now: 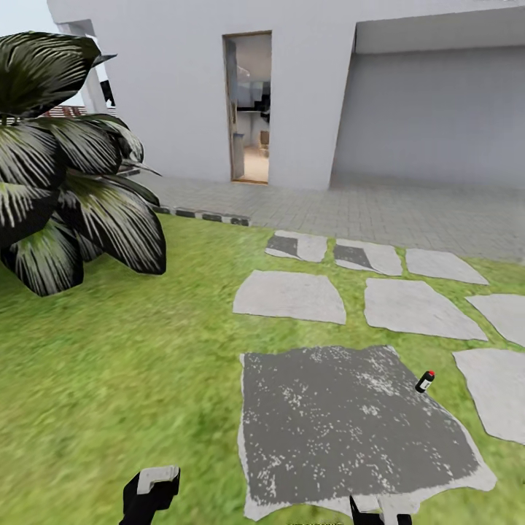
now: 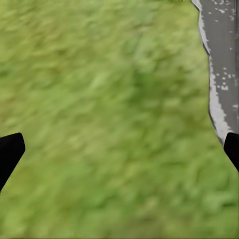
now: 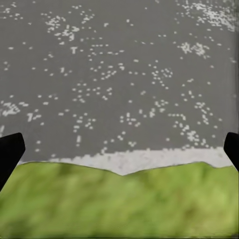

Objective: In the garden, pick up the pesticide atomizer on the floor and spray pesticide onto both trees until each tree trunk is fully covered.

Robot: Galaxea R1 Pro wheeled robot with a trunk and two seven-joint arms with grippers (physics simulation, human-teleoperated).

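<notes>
At the far left of the head view, a low plant with broad dark green-black, white-streaked leaves (image 1: 65, 168) is spreading over the green grass lawn (image 1: 109, 379), with the white house wall (image 1: 182, 87) and its open doorway (image 1: 250, 109) standing behind. The left gripper (image 1: 151, 490) is hanging low above bare grass, and in its wrist view the two black fingertips (image 2: 10, 152) are sitting wide apart at the frame edges with nothing between them. Further right, the big dark grey, white-flecked stepping stone (image 1: 350, 430) is lying just ahead, and the right gripper (image 1: 379, 514) is poised over its near edge, jaws likewise spread and empty. The small black cylindrical atomizer with a red cap and white label (image 1: 425, 380) is standing upright at that stone's far right corner, well apart from both grippers. It is looking light, rigid and smooth, likely to tip or slip, so pinching it across the middle of the body seems wisest.
</notes>
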